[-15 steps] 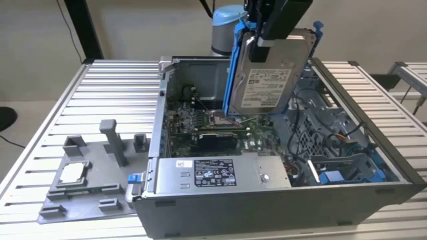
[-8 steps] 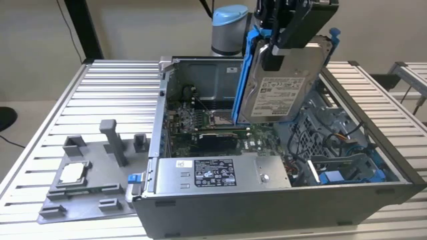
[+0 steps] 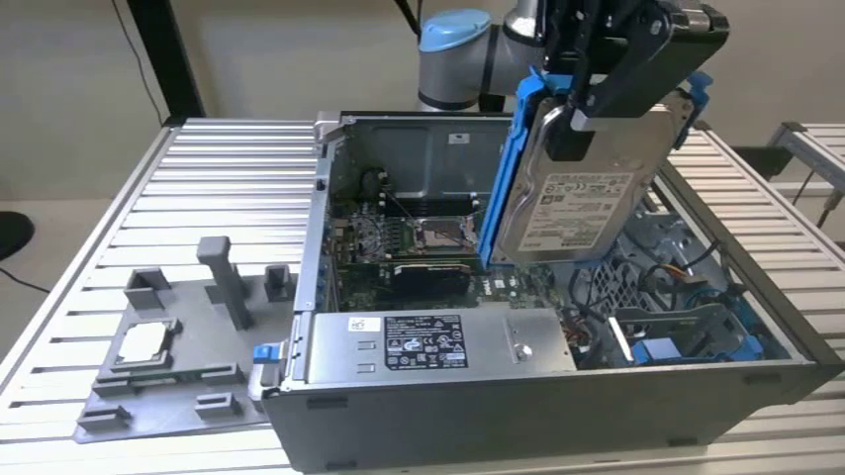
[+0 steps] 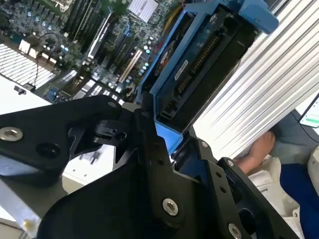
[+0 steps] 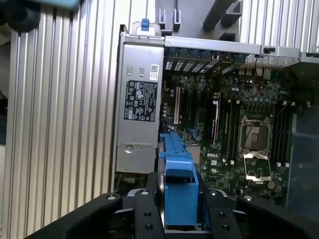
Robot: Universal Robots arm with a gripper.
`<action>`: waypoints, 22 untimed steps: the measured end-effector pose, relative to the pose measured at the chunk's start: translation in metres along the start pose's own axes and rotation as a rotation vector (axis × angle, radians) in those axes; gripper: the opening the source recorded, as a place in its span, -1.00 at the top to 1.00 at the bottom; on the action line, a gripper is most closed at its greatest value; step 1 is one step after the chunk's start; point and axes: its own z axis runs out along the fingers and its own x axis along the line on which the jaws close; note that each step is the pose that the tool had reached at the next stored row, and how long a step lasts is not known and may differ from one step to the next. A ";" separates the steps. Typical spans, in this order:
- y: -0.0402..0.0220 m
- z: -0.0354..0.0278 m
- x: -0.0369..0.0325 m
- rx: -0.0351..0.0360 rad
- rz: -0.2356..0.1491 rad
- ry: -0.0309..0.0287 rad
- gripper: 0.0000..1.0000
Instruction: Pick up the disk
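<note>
**Disk's out of the case and up in the air, here's what worries me**

Going L to R in the exterior view: grey fixture plate (image 3: 158, 381) sits lower left w/ a small square chip (image 3: 142, 342) on it, well apart from the action. Centre is the open PC case (image 3: 528, 416), w/ the silver box w/ black label (image 3: 429, 341) along its front edge. Upper right of centre, the disk (image 3: 581, 193) hangs tilted above the case interior, blue frame and all, w/ the gripper (image 3: 581, 109) clamped on its top end.

Risk imo: it's only pinched at one end, so the long body hanging below could swing or slip out and drop onto the motherboard (image 3: 422, 237). The bottom corner also looks near the case internals on the right, so a sideways move might snag on cables there.

Hard to see: the actual finger contact is mostly buried behind black linkage in both wrist views, so can't judge how deep the grip is. The disk's lower edge blends into the clutter. In the second wrist view a person's hand (image 4: 259, 149) sits at the right edge, partly cut off.
</note>
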 end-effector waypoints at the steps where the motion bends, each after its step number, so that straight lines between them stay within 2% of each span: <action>1: -0.0008 0.0000 0.0019 0.0011 0.000 0.0001 1.00; 2: -0.0014 0.0002 0.0034 0.0050 0.000 0.0003 1.00; 5: -0.0033 0.0010 0.0064 0.0269 -0.001 0.0017 1.00; 7: -0.0040 0.0017 0.0065 0.0371 0.000 0.0066 1.00; 12: -0.0079 0.0016 0.0076 0.0373 0.006 0.0069 1.00; 22: -0.0293 0.0018 0.0133 0.0374 0.008 0.0064 1.00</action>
